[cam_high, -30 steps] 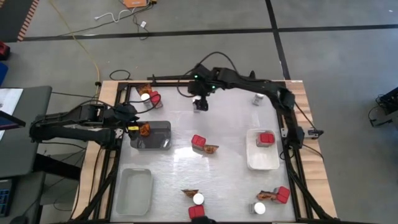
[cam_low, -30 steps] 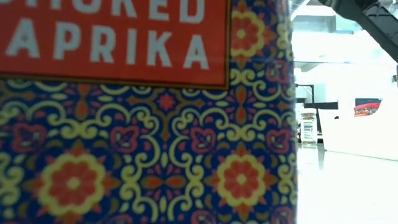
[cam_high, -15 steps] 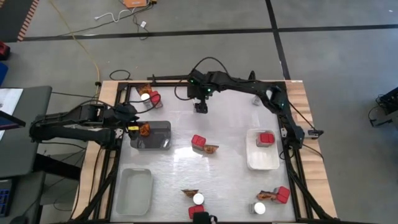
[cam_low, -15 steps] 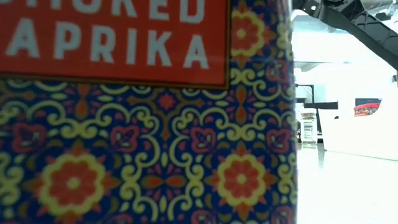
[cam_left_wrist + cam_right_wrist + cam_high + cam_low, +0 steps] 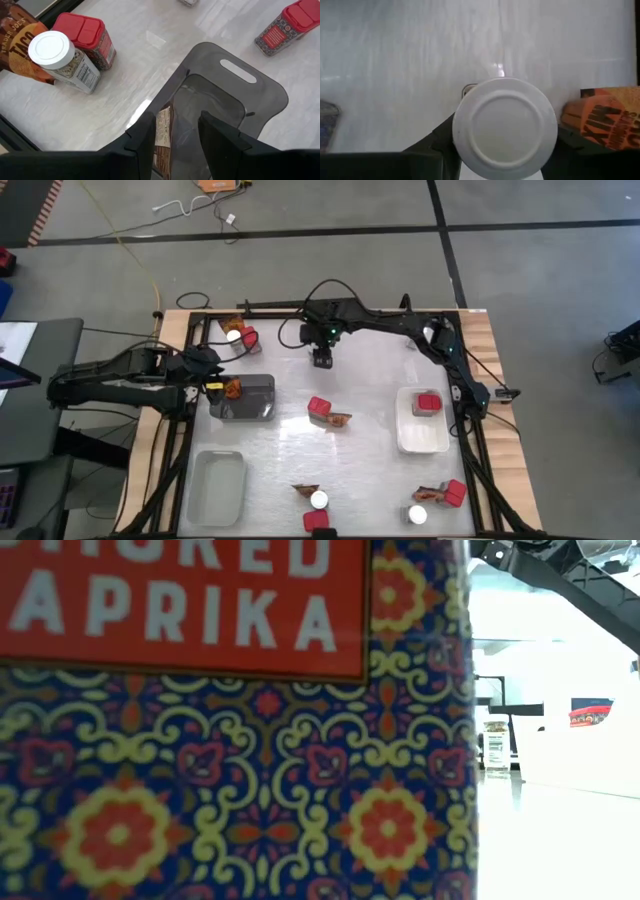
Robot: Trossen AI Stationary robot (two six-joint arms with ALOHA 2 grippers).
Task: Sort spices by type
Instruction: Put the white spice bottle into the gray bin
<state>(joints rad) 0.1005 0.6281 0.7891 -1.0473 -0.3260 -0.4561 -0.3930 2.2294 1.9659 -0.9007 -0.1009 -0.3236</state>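
Observation:
My right gripper (image 5: 322,360) hangs over the far middle of the table, shut on a small round jar whose white lid (image 5: 505,127) fills the right wrist view. My left gripper (image 5: 213,387) (image 5: 172,135) stands open over the left end of the grey tray (image 5: 255,408) (image 5: 250,90). An orange-brown packet (image 5: 233,388) (image 5: 162,127) lies in that tray below the fingers. A red box (image 5: 320,408) and a packet (image 5: 340,420) lie at mid-table. More boxes, jars and packets sit at the far left (image 5: 240,335) and along the near edge. My right gripper holds the jar pinched between its two fingers (image 5: 432,147), which come from above on either side of the body just under the lid (image 5: 470,100). The jar is upright, lid up. The lid hides its base, so I cannot see whether it is clear of the table.
A white tray (image 5: 410,442) at the right holds one red box (image 5: 428,402). A clear tray (image 5: 217,485) lies near left. A red box with a paprika label (image 5: 230,720) blocks most of the low view; a jar (image 5: 495,745) stands beyond it.
My right gripper, carrying the jar, has moved a little toward the table's near edge, and its arm has come down.

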